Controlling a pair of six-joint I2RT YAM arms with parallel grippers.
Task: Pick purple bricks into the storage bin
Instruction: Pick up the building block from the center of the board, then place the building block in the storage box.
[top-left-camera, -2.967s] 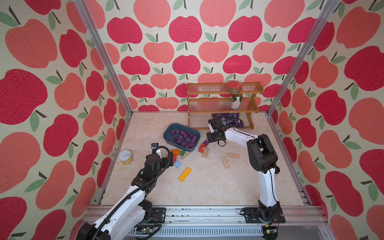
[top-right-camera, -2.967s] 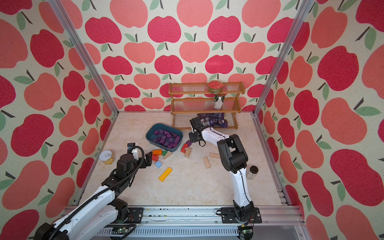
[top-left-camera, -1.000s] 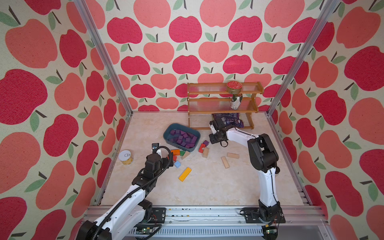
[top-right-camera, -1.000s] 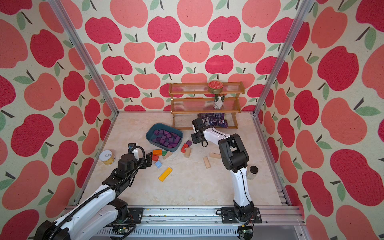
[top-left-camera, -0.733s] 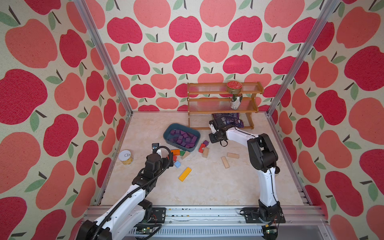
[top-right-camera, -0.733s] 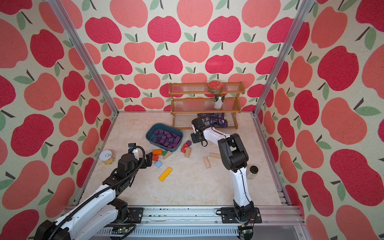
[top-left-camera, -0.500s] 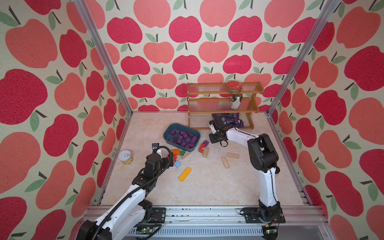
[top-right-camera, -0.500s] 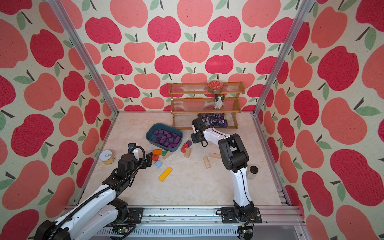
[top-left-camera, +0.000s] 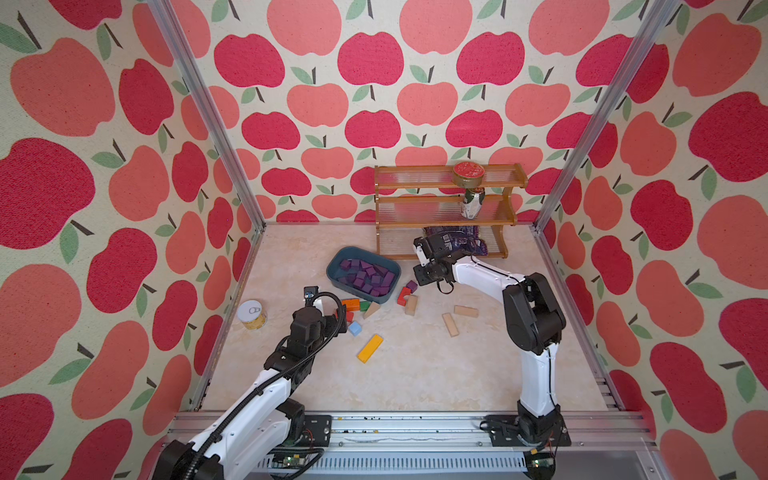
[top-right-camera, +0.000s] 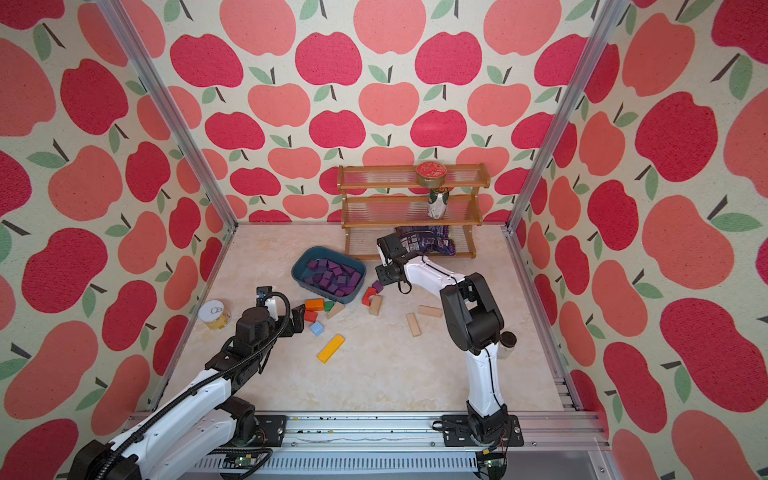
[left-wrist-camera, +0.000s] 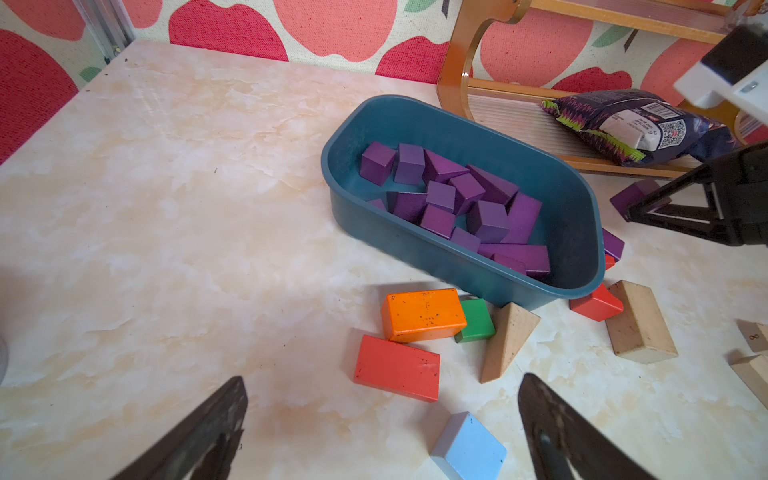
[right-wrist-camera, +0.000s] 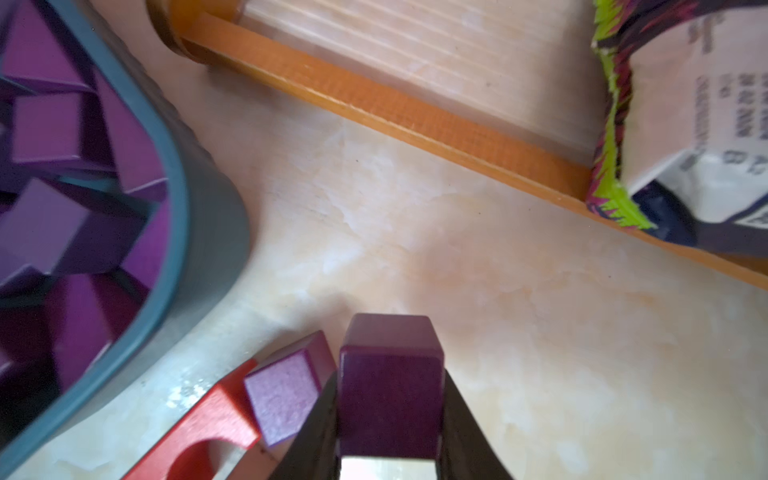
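- One desk (top-left-camera: 415, 374) is carrying the whole scene, with coloured blocks (left-wrist-camera: 424, 313) lying scattered across it.
- One storage bin (left-wrist-camera: 415, 249) is sitting near the wooden rack (top-left-camera: 415, 198) and holding most of the purple bricks (left-wrist-camera: 457, 199).
- Left claw (left-wrist-camera: 380, 386) is hanging spread wide and empty above the coloured blocks.
- Right claw (right-wrist-camera: 390, 415) is pinching the held brick (right-wrist-camera: 390, 353) just beside the bin's end wall. Advised handling: rising straight until it is clearing the rim, then releasing low over the pile.
- One stray brick (right-wrist-camera: 286, 395) is leaning against a red arch (right-wrist-camera: 208, 428) just beside that claw and is best left undisturbed for now.
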